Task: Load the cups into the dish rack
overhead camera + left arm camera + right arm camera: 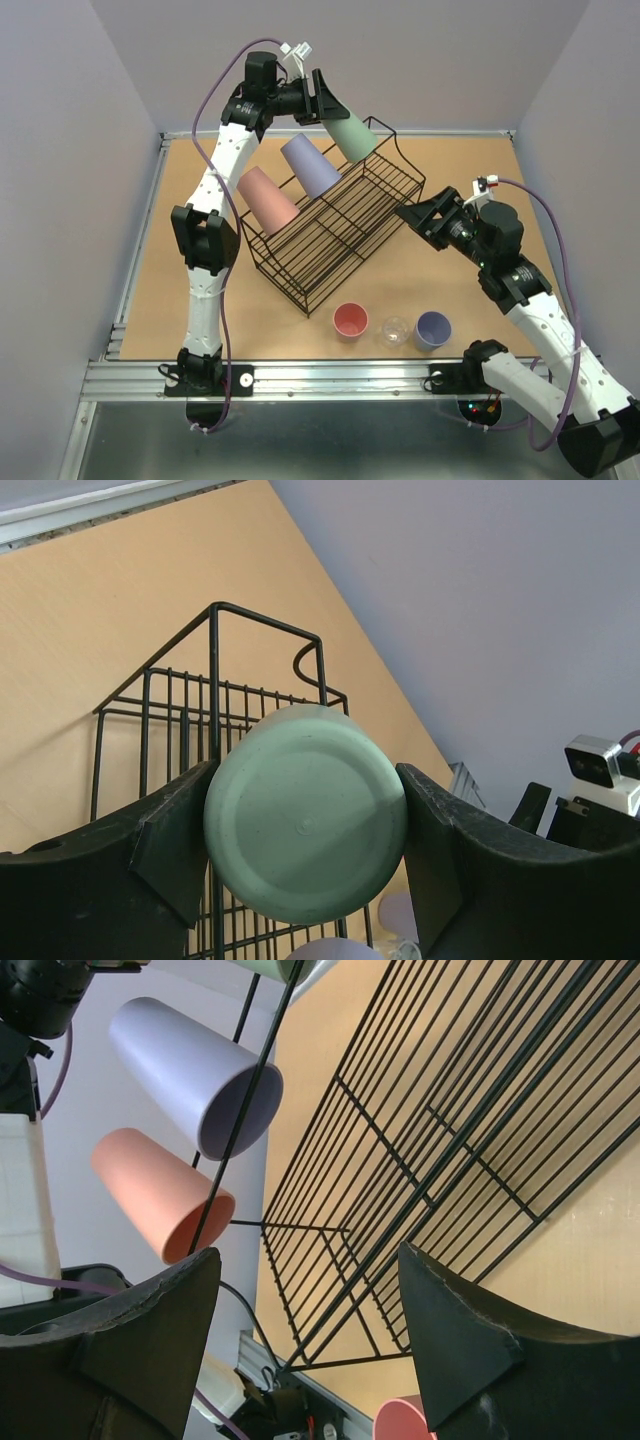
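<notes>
Jaws of my left gripper [305, 820] clamp green cup [300, 790], tilted mouth-down over dish rack [330, 240] far end. Right gripper [415, 215] open, empty, beside rack. Large pink cup [265, 200], large lavender cup [310, 165] lean inside; small pink cup [350, 321], clear cup [396, 330], small lavender cup [433, 328] on table [480, 165].

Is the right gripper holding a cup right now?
No, the right gripper stands open and empty, with only the wires of the dish rack visible between its jaws.
</notes>
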Controlling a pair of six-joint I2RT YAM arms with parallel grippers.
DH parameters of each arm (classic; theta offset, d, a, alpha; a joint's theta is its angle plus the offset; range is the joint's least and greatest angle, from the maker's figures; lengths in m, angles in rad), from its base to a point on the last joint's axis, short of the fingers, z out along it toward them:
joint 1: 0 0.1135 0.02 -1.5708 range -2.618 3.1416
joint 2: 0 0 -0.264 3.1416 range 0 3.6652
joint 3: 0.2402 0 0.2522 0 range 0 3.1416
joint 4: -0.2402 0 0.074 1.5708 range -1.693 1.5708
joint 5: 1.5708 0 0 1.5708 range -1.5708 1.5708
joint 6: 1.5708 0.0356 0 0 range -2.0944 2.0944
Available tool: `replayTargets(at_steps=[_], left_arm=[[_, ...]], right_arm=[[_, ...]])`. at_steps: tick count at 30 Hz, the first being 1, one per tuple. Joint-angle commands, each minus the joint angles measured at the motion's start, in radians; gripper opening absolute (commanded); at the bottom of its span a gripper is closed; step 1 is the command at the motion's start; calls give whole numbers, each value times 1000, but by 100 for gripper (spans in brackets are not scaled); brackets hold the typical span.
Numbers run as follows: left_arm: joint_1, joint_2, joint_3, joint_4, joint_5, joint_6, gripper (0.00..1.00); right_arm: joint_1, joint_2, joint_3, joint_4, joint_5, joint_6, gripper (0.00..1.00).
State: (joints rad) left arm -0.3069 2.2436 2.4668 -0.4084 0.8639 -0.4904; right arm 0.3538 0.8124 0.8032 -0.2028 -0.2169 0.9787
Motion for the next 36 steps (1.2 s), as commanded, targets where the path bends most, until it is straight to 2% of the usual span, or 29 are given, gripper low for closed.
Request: replayTargets(at_steps=[1,4,7,9,12,23,36], left_arm=[[2,-18,-5,29,41,15,34],[0,-18,-6,28,43,13,54],[0,-16,-6,29,44,9,68],[-1,-18,-8,29,47,9,85],[-4,-16,-5,29,44,9,98],[-5,-15,9,33,29,9,99],[-1,-27,26,-63,-131,96,99]], right_arm=[[1,4,16,11,10,-29,77],[1,5,16,8,8,-34,77],[-1,7,16,8,10,-37,77],[-1,8,16,6,10,-37,77],[1,10,17,8,10,-40,77],[-1,16,21,5,11,-51,77],[-1,27,21,2,1,-57,77]])
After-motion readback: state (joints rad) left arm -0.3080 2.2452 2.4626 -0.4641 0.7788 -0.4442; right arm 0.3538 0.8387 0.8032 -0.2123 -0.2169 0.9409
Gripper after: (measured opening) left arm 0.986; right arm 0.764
